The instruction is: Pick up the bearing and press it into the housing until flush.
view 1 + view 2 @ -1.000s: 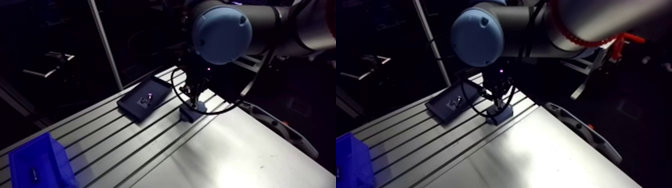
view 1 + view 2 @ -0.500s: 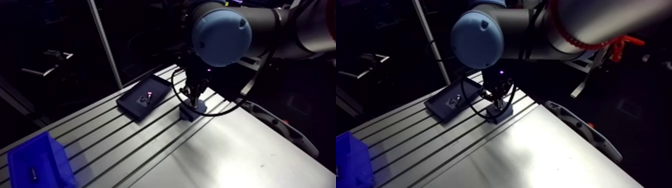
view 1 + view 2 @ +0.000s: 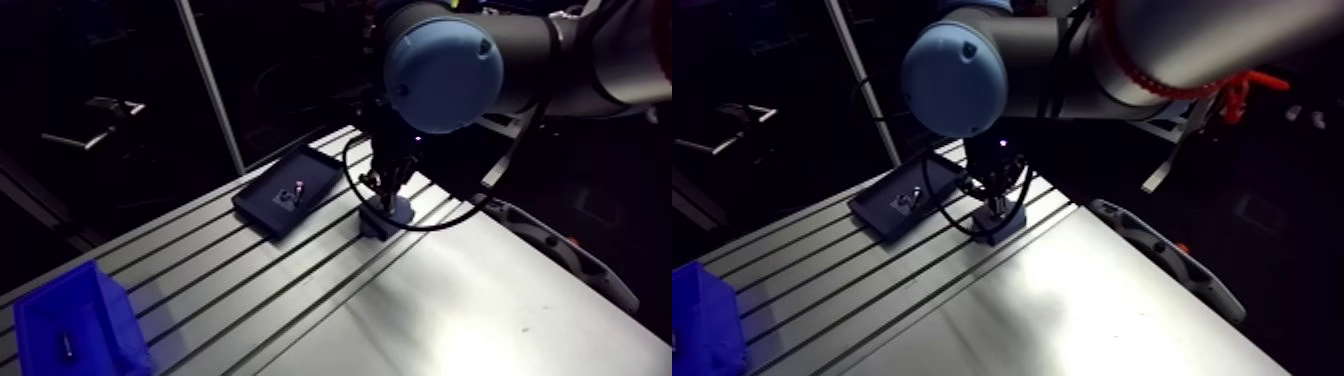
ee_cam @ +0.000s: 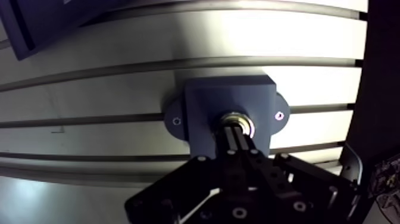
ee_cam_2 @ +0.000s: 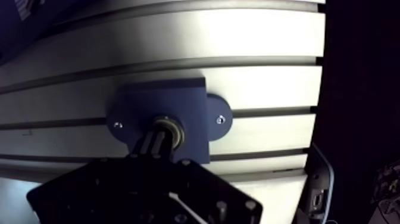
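Note:
The dark blue housing (image 4: 229, 98) is bolted across a table slot, with a flange ear on each side. The metal bearing (image 4: 247, 124) sits in the housing's central bore, and only its bright ring shows around the fingertips. My gripper (image 4: 236, 136) is shut, its two fingers side by side with their tips down on top of the bearing. In the arm view the gripper (image 3: 386, 194) stands upright right over the housing (image 3: 384, 222). Whether the bearing is level with the housing's face is hidden by the fingers.
A black tray (image 3: 262, 205) with a small part (image 3: 296, 190) in it lies on the table just beside the housing. A blue bin (image 3: 75, 325) stands at the table's near left corner. The slotted table (image 3: 250, 290) ends close behind the housing.
The picture has shifted slightly with the arm. The gripper stays shut over the housing, with no other visible move.

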